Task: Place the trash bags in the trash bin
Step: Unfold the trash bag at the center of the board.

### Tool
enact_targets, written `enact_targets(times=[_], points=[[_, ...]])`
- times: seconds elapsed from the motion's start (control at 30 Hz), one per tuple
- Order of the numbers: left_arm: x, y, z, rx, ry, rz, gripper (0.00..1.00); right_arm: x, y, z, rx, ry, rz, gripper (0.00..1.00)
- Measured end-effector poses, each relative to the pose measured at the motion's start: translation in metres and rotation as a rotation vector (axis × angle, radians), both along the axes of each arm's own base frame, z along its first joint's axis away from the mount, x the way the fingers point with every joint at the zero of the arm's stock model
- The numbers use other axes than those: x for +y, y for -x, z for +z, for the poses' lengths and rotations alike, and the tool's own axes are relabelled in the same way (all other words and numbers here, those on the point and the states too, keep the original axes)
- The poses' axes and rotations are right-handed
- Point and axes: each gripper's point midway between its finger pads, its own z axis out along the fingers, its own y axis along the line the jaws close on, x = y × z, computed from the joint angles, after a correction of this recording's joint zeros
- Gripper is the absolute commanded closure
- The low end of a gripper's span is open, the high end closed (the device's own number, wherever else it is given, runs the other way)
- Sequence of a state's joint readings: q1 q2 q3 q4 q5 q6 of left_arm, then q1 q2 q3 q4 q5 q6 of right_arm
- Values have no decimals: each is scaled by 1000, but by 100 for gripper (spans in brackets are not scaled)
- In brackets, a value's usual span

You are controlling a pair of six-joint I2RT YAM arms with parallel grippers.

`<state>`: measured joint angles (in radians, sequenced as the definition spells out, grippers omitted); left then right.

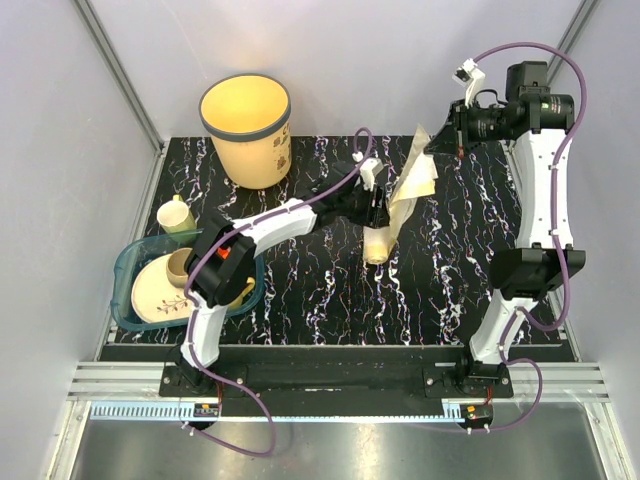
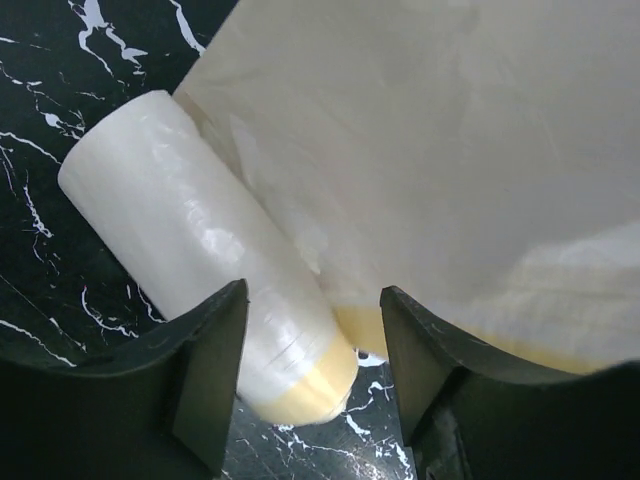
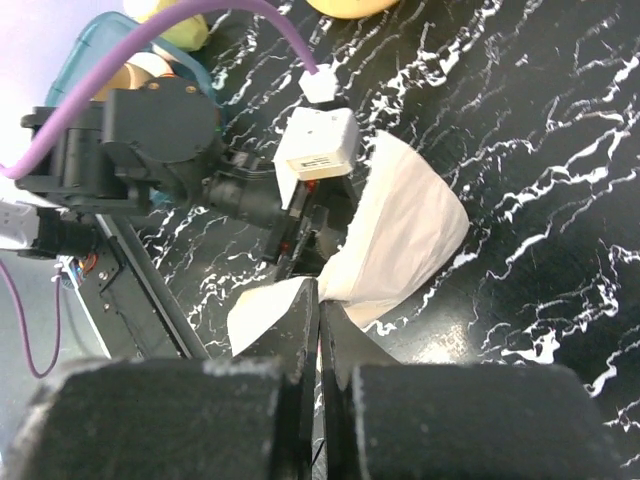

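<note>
Black marbled worktop (image 1: 470, 230): near its middle we see the trash bags (image 1: 377, 245) as a roll, with the left hand (image 2: 310, 300) straddling its end, fingers apart and not clamped. The right hand (image 1: 447, 135) is clenched on their loose sheet (image 1: 414, 180), raised above the worktop. The trash bin (image 1: 255, 160) stands at the far left corner.

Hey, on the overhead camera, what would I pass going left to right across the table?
teal dish tray → trash bin → trash bags → right arm
</note>
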<state>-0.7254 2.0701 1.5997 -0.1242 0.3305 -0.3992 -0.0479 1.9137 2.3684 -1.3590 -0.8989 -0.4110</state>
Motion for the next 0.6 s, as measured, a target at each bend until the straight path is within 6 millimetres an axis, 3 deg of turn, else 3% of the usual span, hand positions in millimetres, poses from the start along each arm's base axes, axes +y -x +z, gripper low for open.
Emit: enact_targets(times=[0.1, 0.23, 0.33, 0.6], points=[[-3, -1, 3, -3, 31, 7, 45, 5, 5, 12, -27, -32, 27, 100], [11, 5, -6, 33, 33, 31, 44, 10, 11, 24, -54, -60, 53, 100], [25, 9, -10, 70, 36, 40, 48, 11, 14, 29, -69, -65, 61, 100], [23, 9, 7, 83, 96, 3, 55, 5, 11, 24, -59, -41, 32, 100]])
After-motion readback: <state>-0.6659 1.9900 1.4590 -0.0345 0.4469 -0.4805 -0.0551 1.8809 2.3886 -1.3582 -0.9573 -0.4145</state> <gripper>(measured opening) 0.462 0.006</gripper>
